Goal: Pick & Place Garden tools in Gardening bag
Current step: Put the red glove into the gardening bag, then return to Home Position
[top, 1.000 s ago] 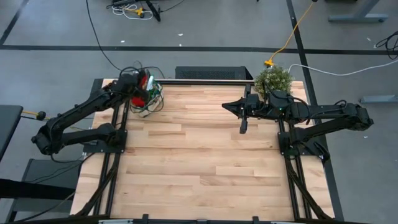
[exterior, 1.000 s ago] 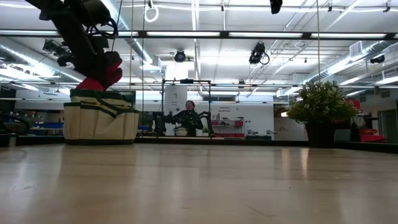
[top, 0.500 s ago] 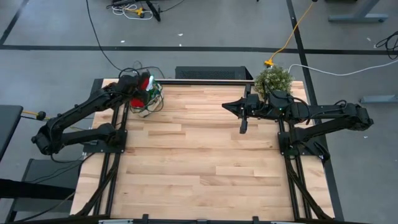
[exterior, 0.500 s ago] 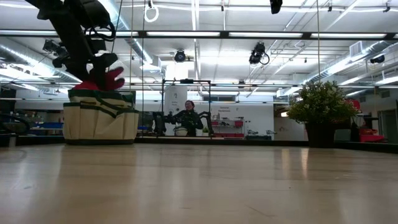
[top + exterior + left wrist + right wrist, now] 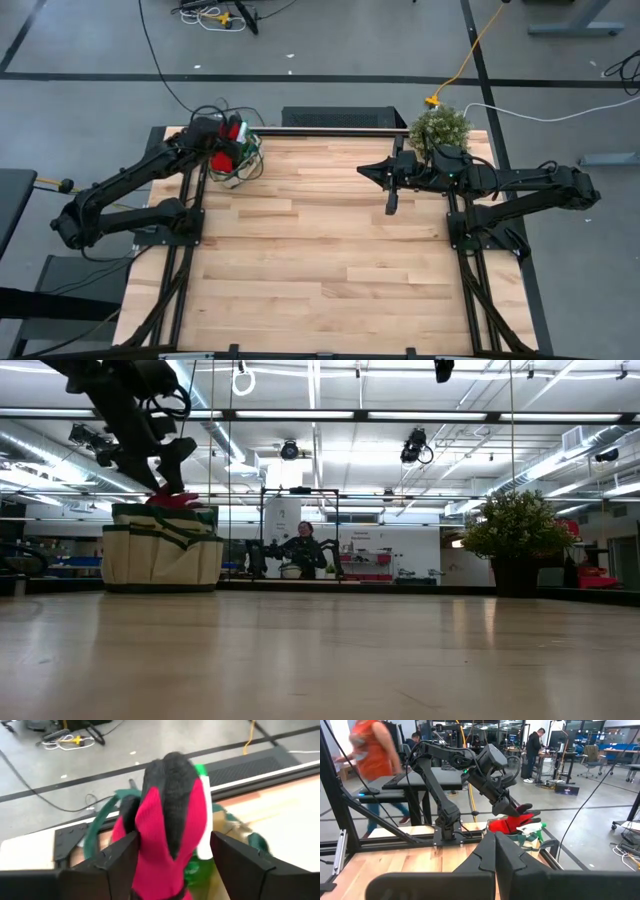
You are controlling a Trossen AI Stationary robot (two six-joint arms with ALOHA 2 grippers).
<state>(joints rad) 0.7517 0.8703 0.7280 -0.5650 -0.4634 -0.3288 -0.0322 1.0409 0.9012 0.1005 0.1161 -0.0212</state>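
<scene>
1. High view: the left hand [image 5: 226, 137] is over the bag [image 5: 240, 160] at the far left corner of the surface [image 5: 320, 250], with the red glove [image 5: 222, 160] under it in the bag's mouth. The right hand [image 5: 391, 205] hangs by the plant [image 5: 440, 128], well apart from the bag.
2. Low view: the left hand [image 5: 170, 465] hangs just above the bag [image 5: 162, 545]; its fingers are spread, and the glove [image 5: 175, 500] lies on the bag's rim.
3. Left wrist view: the glove [image 5: 167, 830] stands between the parted fingers [image 5: 117, 865], and I cannot tell whether it touches them. A green bottle [image 5: 202, 830] shows behind it.
4. Right wrist view: the right hand [image 5: 495, 842] has its fingers pressed together and holds nothing. Far off, the glove [image 5: 509, 825] and bottle [image 5: 532, 826] sit in the bag [image 5: 527, 840].
</scene>
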